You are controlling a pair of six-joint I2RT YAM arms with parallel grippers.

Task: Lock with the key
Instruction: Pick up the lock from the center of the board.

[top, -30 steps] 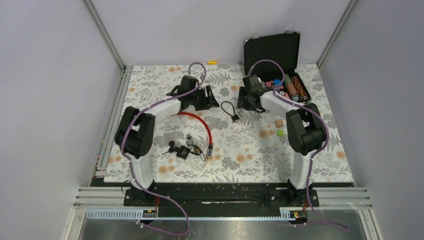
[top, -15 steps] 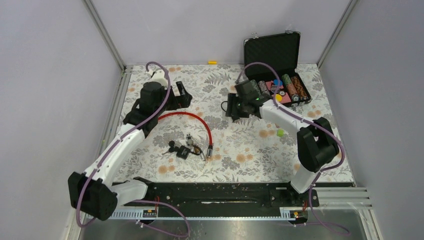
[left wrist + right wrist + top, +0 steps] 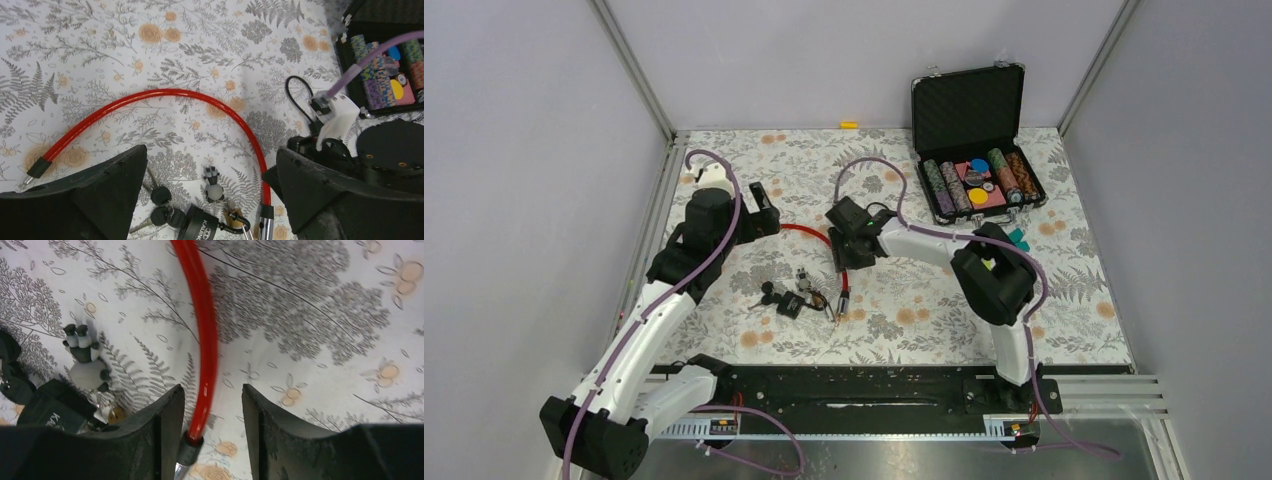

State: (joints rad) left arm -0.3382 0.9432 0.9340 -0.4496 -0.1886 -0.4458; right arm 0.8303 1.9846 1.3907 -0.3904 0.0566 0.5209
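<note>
1. Looking down, you see the left jaws wide open (nothing held) above the red cable [image 3: 165,92].
2. Your right jaws sit partly open astride that cable near its end.
3. You have keys [image 3: 161,195] and padlock [image 3: 202,227] lying on the desk [image 3: 75,30] beside it.

Desk [image 3: 904,330] cover: floral print, matt and smooth; cloth or paper, hard to tell from these views.
Cable [image 3: 200,96]: glossy red plastic sheath, smooth; matt black end sleeves; bright metal tip.
Padlock [image 3: 202,227]: black body, slight sheen, pale printed lettering.
Keys [image 3: 159,196]: black plastic heads, dull metal blades.
Left hand [image 3: 210,157] and right hand [image 3: 212,390]: matt black plastic fingers, faintly grainy.
Case [image 3: 969,95]: black shell, bright metal latches, textured black lining inside the lid.
</note>
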